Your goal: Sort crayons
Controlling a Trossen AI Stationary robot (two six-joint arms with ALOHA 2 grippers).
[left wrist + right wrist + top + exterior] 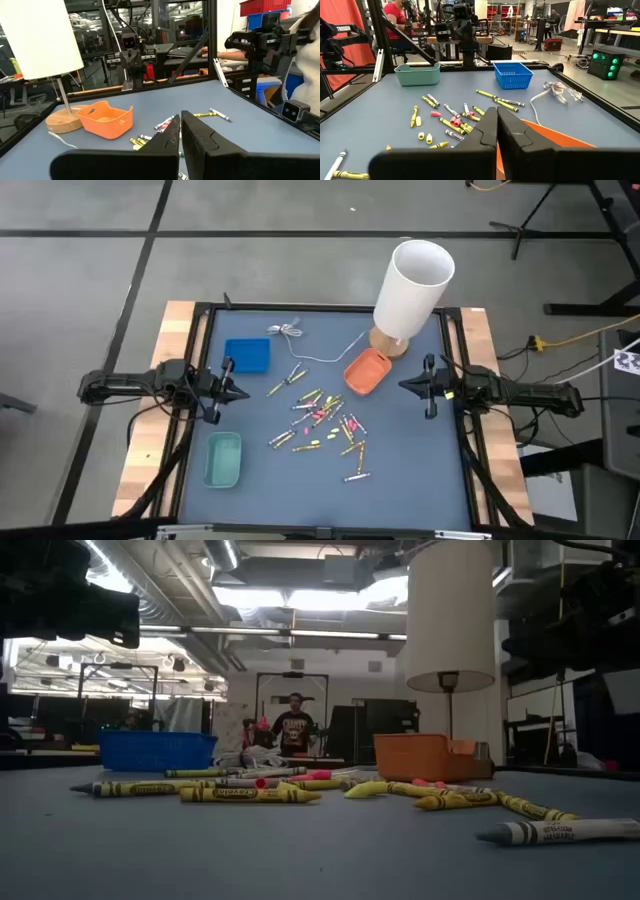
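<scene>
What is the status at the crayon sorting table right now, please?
Left gripper and right gripper shut, empty, at the table's sides. Crayons scattered mid-table, none in the trays. Nothing blocking them.

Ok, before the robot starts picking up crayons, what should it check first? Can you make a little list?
1. Crayons lie loose on the table's middle, none in a tray: ok, ready to sort.
2. Blue tray, green tray and orange tray stand upright with room inside: ok.
3. Left gripper is shut and holds nothing: not ok, must open.
4. Right gripper is shut and holds nothing: not ok, must open.
5. White cable lies beyond the crayons, near the lamp: ok, but watch it.
6. Which color goes in which tray: cannot tell.
</scene>
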